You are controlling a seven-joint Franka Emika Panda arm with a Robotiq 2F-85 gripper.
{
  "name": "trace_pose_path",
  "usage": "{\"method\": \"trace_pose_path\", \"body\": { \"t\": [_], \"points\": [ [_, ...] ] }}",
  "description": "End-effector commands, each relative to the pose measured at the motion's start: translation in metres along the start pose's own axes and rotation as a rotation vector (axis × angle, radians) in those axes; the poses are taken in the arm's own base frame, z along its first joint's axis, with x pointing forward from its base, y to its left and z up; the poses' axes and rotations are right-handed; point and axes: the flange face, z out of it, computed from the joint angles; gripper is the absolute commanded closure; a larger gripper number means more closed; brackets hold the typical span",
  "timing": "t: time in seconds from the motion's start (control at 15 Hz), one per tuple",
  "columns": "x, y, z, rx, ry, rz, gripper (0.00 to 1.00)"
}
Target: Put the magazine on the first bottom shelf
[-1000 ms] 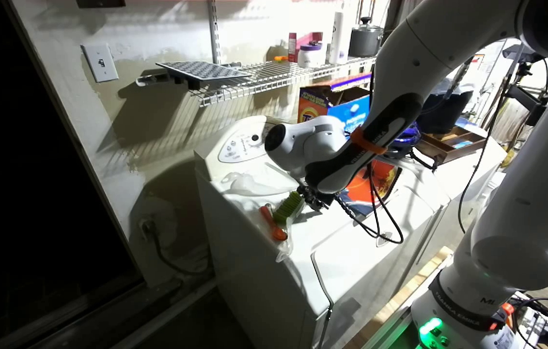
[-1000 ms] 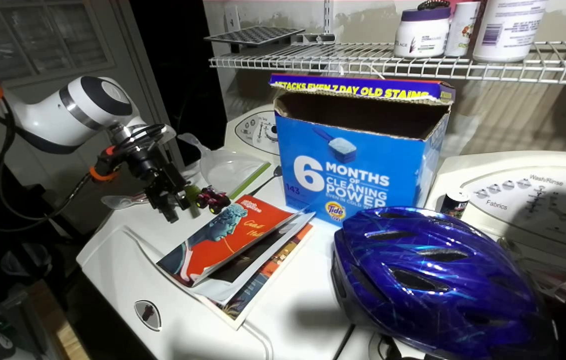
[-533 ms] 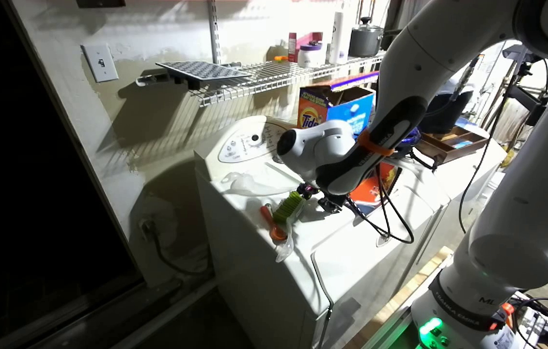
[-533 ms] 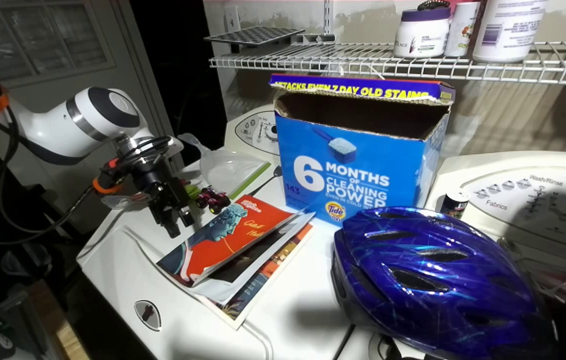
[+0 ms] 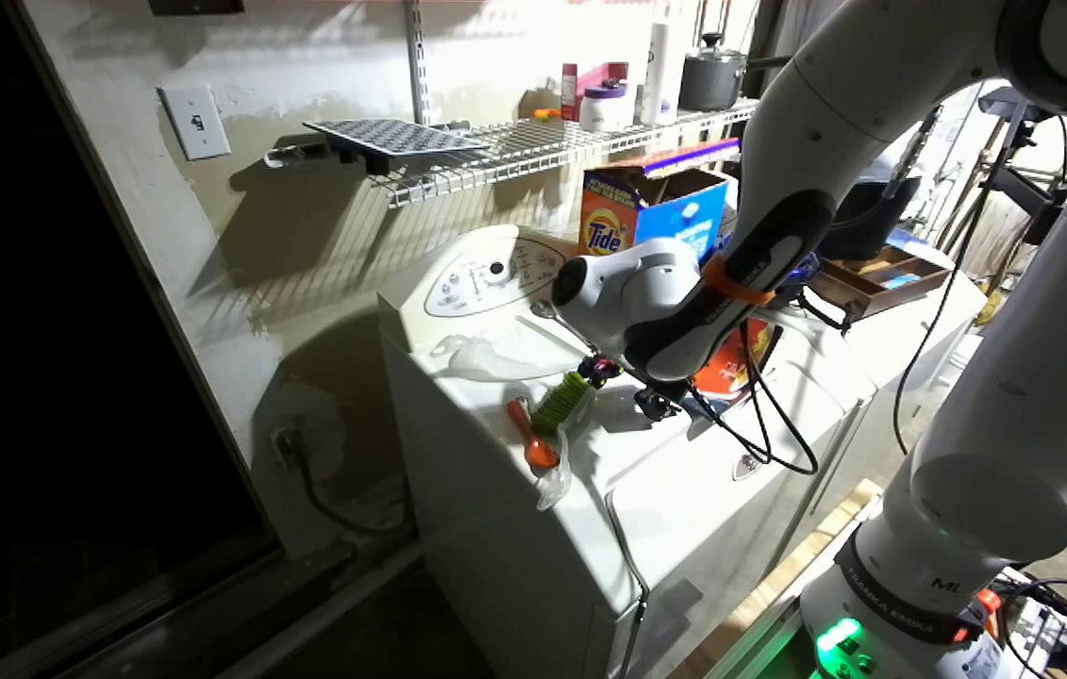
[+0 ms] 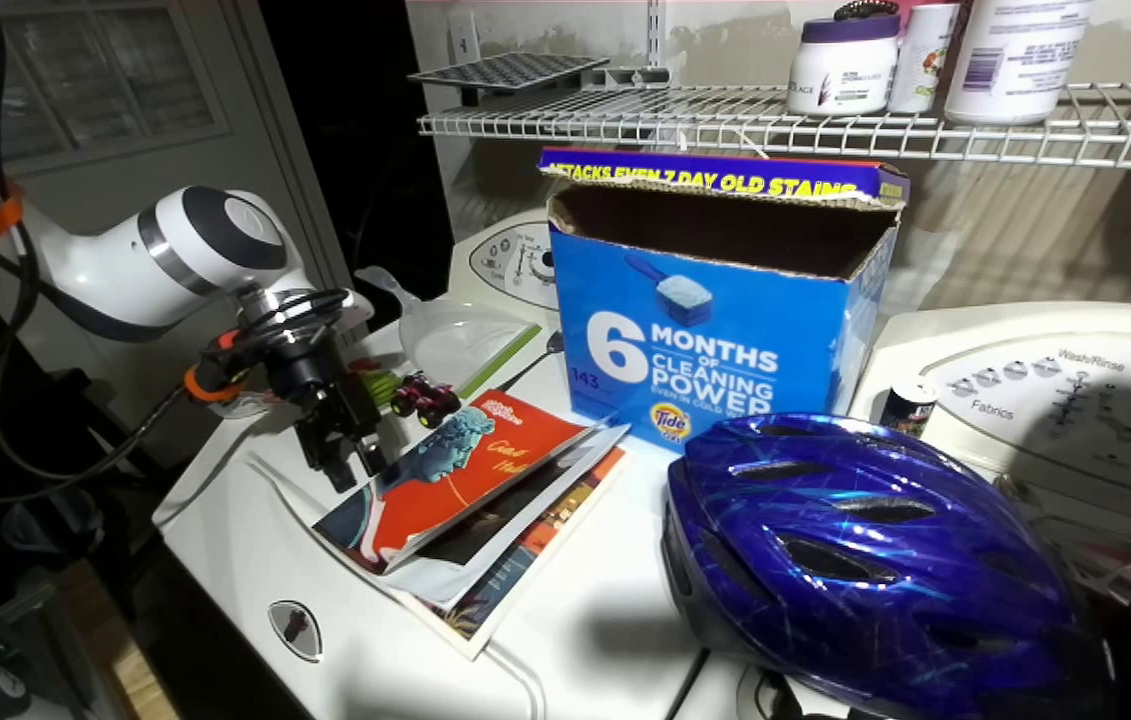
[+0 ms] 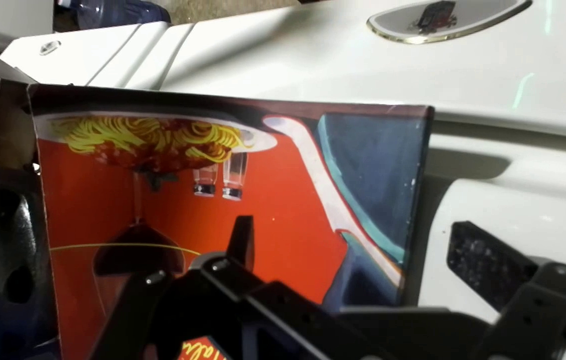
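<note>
The magazine has an orange-red cover with a blue statue head. It lies on top of other printed papers on the white washer lid. In an exterior view the arm partly covers the magazine. In the wrist view the magazine fills the middle. My gripper is open and empty there, one finger over the red cover, the other past the magazine's edge over white metal. In both exterior views the gripper is low beside the magazine's near-left edge. The white wire shelf runs along the wall above.
A blue detergent box stands behind the papers under the shelf. A blue helmet lies beside them. A toy car, a green brush and an orange spoon lie near the gripper. Bottles and a jar stand on the shelf.
My gripper has moved down and toward the magazine's edge, away from the toy car and brush. It stays open. The magazine and other objects have not moved.
</note>
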Motion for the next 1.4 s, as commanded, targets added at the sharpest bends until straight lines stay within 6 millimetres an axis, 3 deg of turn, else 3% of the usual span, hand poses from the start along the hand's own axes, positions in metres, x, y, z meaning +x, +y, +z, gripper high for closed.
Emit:
{"method": "trace_pose_path", "body": {
  "t": [0.0,0.8,1.33],
  "points": [
    [-0.003,0.003,0.016,-0.012,-0.026,-0.04,0.0],
    [-0.014,0.011,0.045,-0.013,-0.125,-0.155,0.0],
    [-0.008,0.009,0.049,-0.03,-0.138,-0.214,0.0]
  ]
}}
